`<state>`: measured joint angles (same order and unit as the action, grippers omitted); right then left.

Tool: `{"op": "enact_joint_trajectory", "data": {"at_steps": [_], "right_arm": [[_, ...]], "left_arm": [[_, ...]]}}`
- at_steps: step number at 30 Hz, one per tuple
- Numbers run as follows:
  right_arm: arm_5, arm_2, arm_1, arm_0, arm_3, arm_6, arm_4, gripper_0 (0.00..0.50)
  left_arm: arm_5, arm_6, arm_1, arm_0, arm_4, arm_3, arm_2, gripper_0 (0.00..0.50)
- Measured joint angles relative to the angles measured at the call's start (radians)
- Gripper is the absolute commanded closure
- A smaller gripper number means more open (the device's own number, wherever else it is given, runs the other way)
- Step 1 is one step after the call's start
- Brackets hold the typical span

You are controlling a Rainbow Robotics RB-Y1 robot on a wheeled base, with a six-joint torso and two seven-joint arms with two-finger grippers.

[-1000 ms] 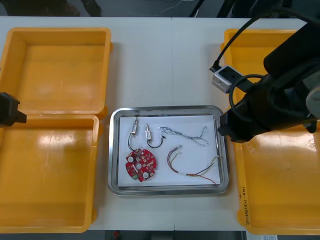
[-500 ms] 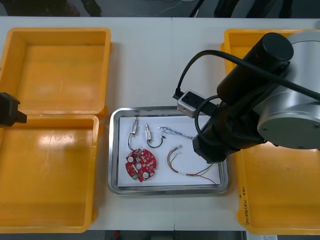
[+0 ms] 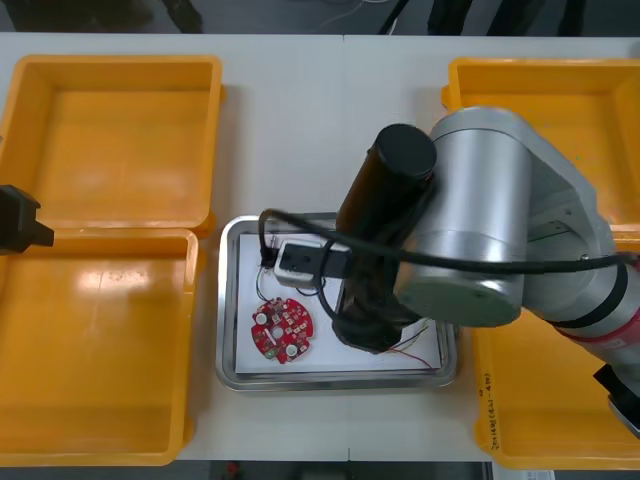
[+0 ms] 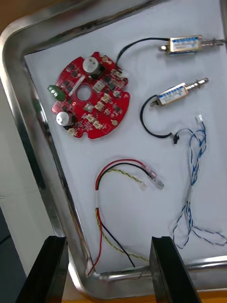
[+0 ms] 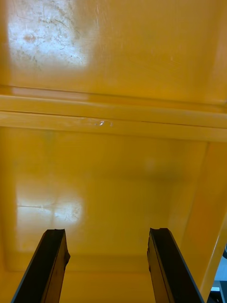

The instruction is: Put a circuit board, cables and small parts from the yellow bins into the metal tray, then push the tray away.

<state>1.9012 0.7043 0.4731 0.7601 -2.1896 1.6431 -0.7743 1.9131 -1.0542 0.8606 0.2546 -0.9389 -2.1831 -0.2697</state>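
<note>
The circuit board [image 3: 281, 329], small metal parts [image 4: 182, 45], blue and white cable [image 4: 191, 199] and red and yellow cable [image 4: 113, 165] lie in the metal tray [image 3: 226, 300], so the push looks next. The right arm [image 3: 470, 250] hangs over the tray, jaws spread and empty. They would do best set low against the near rim, clear of the wires, then driven straight across the worktop [image 3: 320, 120]. The left arm [image 3: 18, 220] is parked over the left yellow bins [image 3: 100, 340], jaws spread on nothing.
</note>
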Motion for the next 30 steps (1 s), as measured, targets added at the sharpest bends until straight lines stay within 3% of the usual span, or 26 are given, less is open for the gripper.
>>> {"op": "enact_joint_trajectory", "data": {"at_steps": [21,30], "right_arm": [[-0.109,0.392,-0.003,0.01,0.011,0.05,0.233,0.0],[-0.156,0.43,-0.02,0.004,0.085,0.05,0.256,0.0]], "left_arm": [[0.0,0.0,0.001,0.0,0.0,0.0,0.0,0.0],[0.0,0.0,0.002,0.0,0.0,-0.001,0.0,0.0]]}}
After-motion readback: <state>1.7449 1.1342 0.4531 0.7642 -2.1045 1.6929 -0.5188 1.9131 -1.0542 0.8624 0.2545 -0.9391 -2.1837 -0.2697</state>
